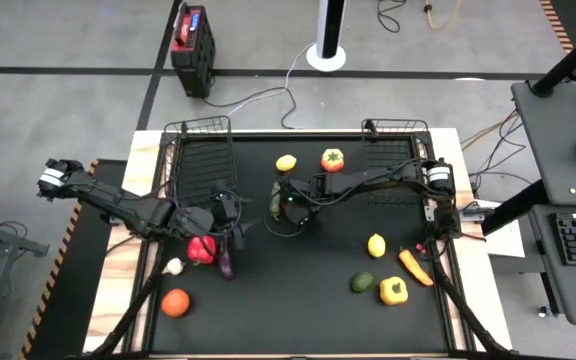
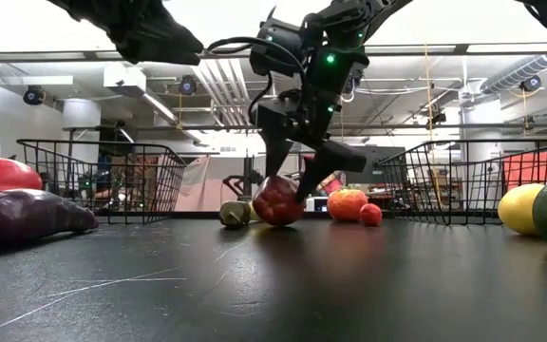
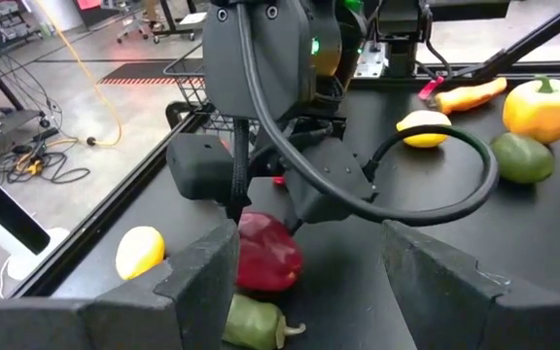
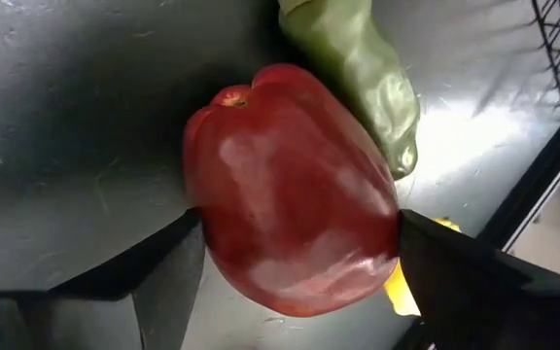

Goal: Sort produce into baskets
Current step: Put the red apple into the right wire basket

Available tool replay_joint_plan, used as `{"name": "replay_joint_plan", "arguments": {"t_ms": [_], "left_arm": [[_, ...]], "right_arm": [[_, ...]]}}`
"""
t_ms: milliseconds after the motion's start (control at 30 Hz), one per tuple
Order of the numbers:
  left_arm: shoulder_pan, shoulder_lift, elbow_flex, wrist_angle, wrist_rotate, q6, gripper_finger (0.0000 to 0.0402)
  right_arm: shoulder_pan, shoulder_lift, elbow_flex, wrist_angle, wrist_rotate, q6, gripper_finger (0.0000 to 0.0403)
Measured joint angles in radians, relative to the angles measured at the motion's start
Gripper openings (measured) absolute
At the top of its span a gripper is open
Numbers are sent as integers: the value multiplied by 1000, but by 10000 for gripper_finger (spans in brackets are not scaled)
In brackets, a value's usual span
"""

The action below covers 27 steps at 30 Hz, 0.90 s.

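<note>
Produce all over the flat black table, none of it in the two black wire-mesh baskets at the far edge.

Right gripper: down in the middle of the table, around a shiny dark red toy pepper. One dark finger on each side of it, both looking tight against its skin. Pepper sitting on the table. Touching it on one side, a long pale green toy vegetable.

Left gripper: just beside the right one, up off the table, pointing at it. Fingers partway apart, nothing between them.

Near the left arm: a second, bright red pepper, with a long purple toy eggplant right beside it, then a small white garlic, and a round orange tomato closer to the front edge.

Between the two baskets: a yellow lemon and a red tomato with a green top.

On the right side: another yellow lemon, an orange carrot, a round dark green piece and a yellow pepper, all near each other.
</note>
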Motion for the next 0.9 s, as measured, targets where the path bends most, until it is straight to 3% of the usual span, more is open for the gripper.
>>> {"name": "replay_joint_plan", "arguments": {"t_ms": [267,500,667,900], "left_arm": [[0,0,0,4,0,0,233],[0,-1,0,39,-2,32,233],[0,-1,0,83,-5,72,233],[1,-2,34,110,-4,113,233]], "right_arm": [[-8,-41,-3,-73,-10,101,300],[-19,-185,-3,-130,7,248,299],[-78,-314,-3,-179,77,505,299],[-274,-485,-2,-377,135,1092,299]]}}
